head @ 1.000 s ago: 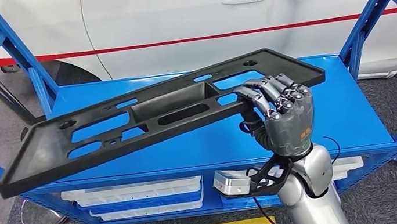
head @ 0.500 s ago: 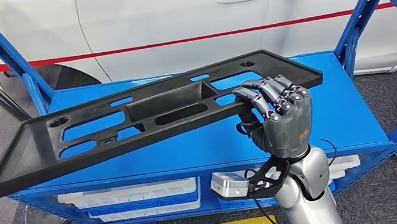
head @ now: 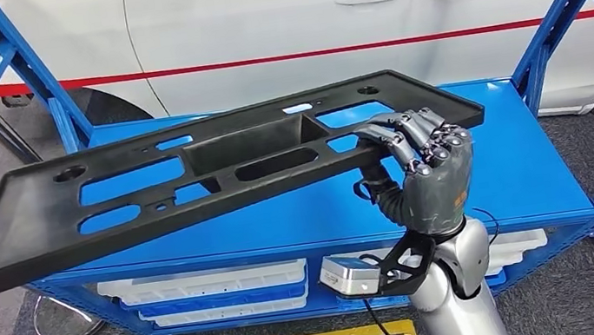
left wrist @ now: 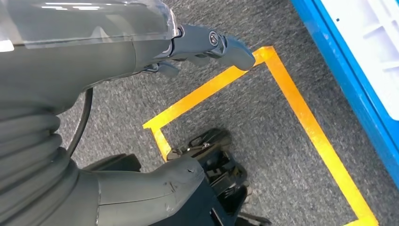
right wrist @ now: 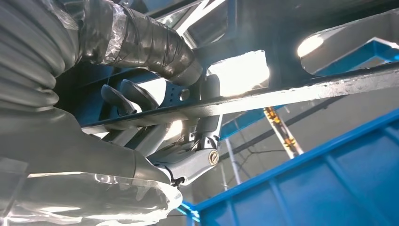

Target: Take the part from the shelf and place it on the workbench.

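Head view: high on the body, facing forward and down over the blue shelf [head: 488,176], white car [head: 273,22] behind it, mid-range. Left wrist view: close behind the left hand [left wrist: 207,44], aimed down at grey carpet beside the shelf, yellow floor tape [left wrist: 291,117] shared with head view. Right wrist view: tight under the black part [right wrist: 263,101], looking up; shares right hand [head: 421,172], part and shelf frame with head view.

One part [head: 216,174] — one shelf [head: 523,179] — two hands

Dark grey right hand [head: 426,169] on a silver arm [head: 457,303], black cable trailing below.
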Controlling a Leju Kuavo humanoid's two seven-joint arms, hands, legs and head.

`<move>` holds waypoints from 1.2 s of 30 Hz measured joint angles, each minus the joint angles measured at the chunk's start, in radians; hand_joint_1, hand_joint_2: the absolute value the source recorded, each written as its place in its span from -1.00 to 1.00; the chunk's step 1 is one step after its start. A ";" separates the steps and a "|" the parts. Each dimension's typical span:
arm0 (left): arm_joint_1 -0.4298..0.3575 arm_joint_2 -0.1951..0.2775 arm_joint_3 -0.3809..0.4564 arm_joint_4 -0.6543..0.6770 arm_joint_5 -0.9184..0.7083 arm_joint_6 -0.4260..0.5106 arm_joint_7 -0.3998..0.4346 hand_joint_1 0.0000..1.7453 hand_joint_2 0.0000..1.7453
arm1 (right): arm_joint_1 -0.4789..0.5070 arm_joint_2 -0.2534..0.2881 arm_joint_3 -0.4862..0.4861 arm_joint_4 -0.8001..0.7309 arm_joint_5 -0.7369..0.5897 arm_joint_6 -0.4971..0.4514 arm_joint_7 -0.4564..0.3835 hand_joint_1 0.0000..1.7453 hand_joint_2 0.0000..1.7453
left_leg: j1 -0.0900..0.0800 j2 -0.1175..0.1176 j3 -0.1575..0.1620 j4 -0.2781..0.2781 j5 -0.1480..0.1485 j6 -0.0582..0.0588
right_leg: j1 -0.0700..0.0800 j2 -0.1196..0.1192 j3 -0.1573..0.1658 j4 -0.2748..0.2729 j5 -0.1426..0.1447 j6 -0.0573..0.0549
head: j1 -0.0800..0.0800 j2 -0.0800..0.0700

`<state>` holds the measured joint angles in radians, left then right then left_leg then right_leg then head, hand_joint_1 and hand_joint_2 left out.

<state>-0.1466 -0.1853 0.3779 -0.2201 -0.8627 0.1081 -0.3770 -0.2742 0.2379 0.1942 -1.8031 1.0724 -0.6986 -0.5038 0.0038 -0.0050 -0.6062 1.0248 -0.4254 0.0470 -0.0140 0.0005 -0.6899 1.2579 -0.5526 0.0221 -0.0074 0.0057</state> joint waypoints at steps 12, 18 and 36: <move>-0.004 -0.014 0.008 0.000 0.000 0.002 0.007 -1.00 1.00 | -0.056 -0.004 0.000 0.007 -0.045 0.000 0.022 1.00 1.00 | 0.002 -0.001 -0.089 0.214 -0.153 -0.050 | 0.003 -0.007 0.064 -0.226 0.130 -0.049 | -0.001 0.000; -0.018 -0.014 0.015 0.000 0.000 0.003 0.008 -1.00 1.00 | -0.074 -0.007 0.000 0.016 -0.044 0.000 0.036 1.00 1.00 | 0.002 -0.001 0.080 0.032 -0.109 -0.044 | 0.005 -0.008 0.003 -0.218 0.179 -0.035 | -0.001 0.000; -0.032 -0.022 0.019 0.000 -0.003 0.000 0.008 -1.00 1.00 | -0.098 -0.021 0.000 0.017 -0.038 0.000 0.050 1.00 1.00 | -0.006 0.009 -0.068 -0.002 0.070 -0.022 | 0.013 0.000 0.164 -0.225 0.035 -0.016 | 0.000 0.000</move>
<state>-0.1788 -0.2076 0.3969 -0.2201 -0.8655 0.1082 -0.3691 -0.3719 0.2173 0.1944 -1.7857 1.0345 -0.6984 -0.4536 -0.0025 0.0036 -0.6741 1.0232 -0.3554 0.0247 -0.0015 0.0010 -0.5261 1.0327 -0.5174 0.0062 -0.0075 0.0057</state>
